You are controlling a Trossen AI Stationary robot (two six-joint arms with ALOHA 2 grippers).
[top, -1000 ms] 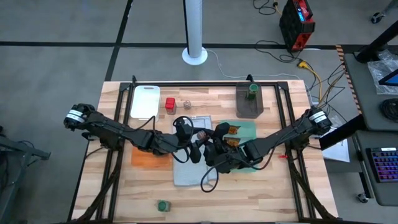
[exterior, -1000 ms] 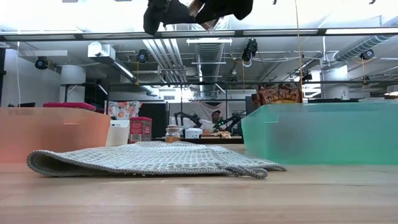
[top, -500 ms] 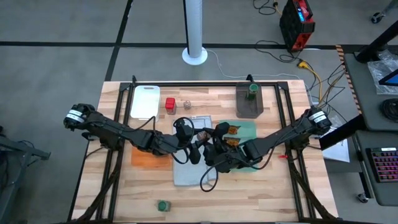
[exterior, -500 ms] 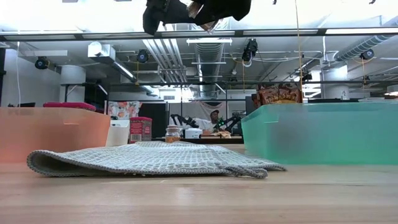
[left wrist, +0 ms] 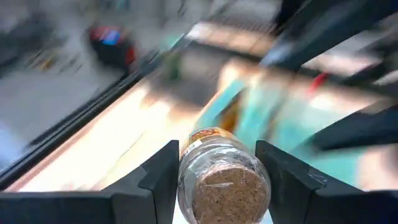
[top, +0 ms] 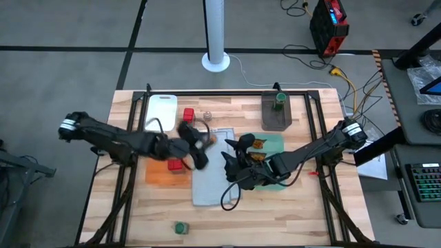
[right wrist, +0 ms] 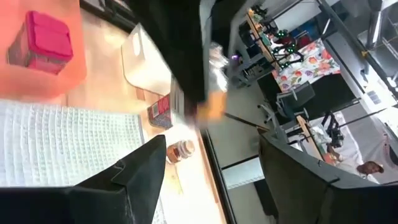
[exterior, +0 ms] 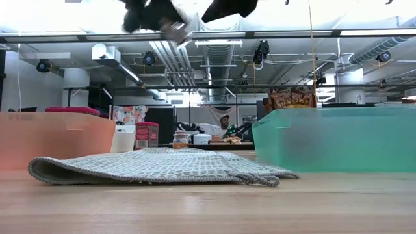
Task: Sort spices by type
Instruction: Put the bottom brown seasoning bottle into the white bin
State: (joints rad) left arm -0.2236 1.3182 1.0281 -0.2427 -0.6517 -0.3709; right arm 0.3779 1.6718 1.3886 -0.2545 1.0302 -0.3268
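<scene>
Left gripper (left wrist: 217, 180) carries a clear greyish spice shaker (left wrist: 222, 183) above the wooden counter (top: 275, 213), jaws clamped on its sides.

The shaker hangs over the grey cloth (top: 210, 186), near the orange bin holding a red boxy container (top: 176, 164). Right gripper (top: 231, 164) hovers over the grey cloth beside the green bin (top: 279, 143), jaws apart and empty.

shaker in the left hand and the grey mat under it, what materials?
Shaker: looks like clear plastic or glass, glossy, brown granules visible through the wall; which of the two is unclear. It sits between the left hand's fingers. Grey mat: woven cloth, matte, with a waffle-like texture and a soft folded edge.
</scene>
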